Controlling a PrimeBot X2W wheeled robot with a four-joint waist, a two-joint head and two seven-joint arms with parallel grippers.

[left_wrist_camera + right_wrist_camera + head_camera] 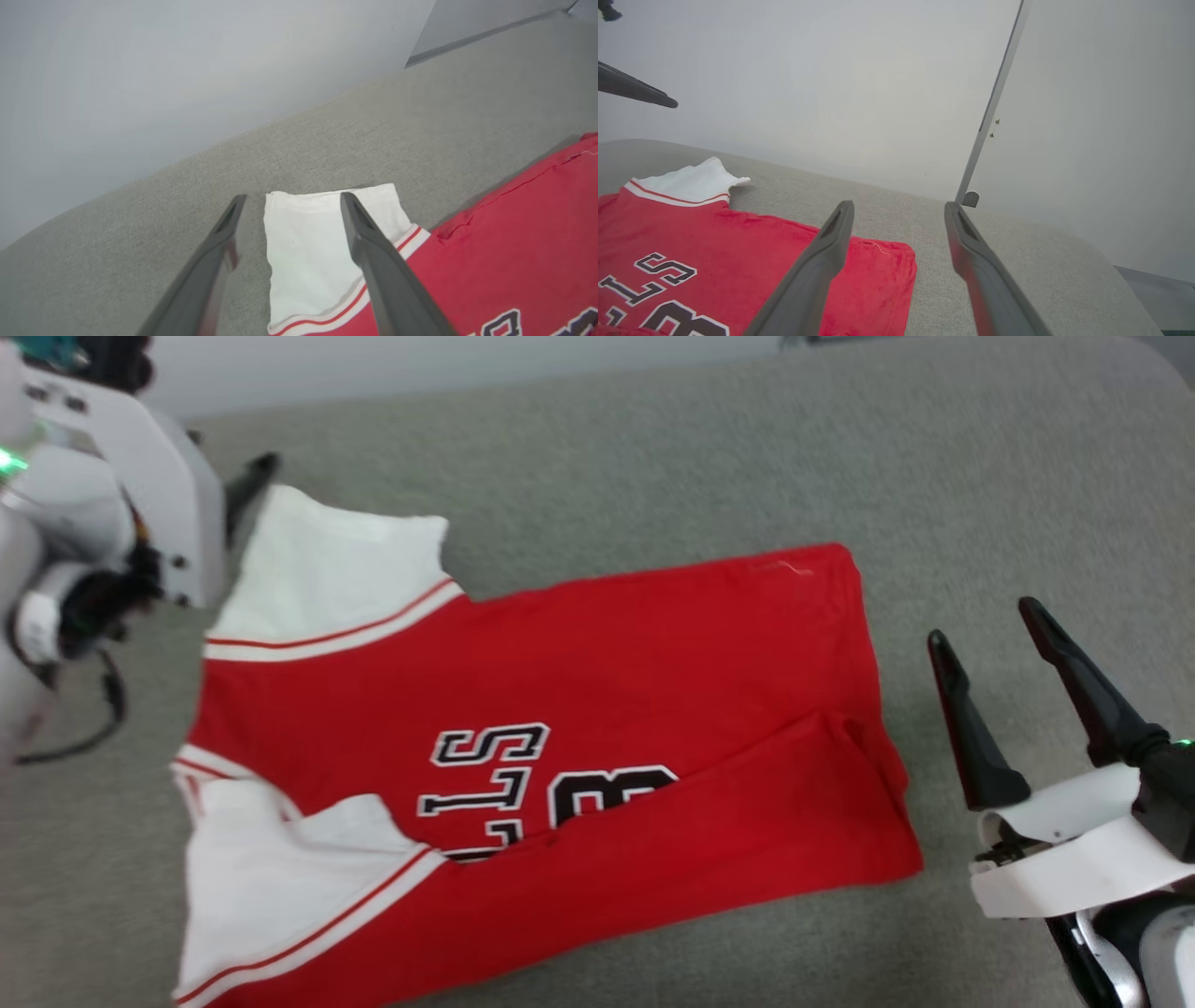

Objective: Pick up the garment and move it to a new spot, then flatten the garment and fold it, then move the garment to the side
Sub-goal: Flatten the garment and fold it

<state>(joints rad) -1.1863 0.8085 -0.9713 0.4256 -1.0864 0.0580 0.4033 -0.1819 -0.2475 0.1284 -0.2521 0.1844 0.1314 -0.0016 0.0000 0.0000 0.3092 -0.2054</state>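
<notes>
Red soft-fabric shirt with white sleeves (607, 691), lying partly folded.
Left pincer (293, 197) spread near one sleeve (303, 242); right pincer (982, 623) spread, empty, beside the hem (878, 709).

Left hand (294, 198) and right hand (985, 623) both stand wide open, empty.

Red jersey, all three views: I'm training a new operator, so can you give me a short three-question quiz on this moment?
1. True or false: in the head view, the near edge of the red jersey is folded up over part of its lettering.
2. In the left wrist view, which part of the jersey shows between the jaws of the left gripper? A) a white sleeve B) the red hem C) the collar
3. Are the jaws of the right gripper open or shut?

Key: 1 true; 2 A; 3 open, beside the jersey and holding nothing.
</notes>
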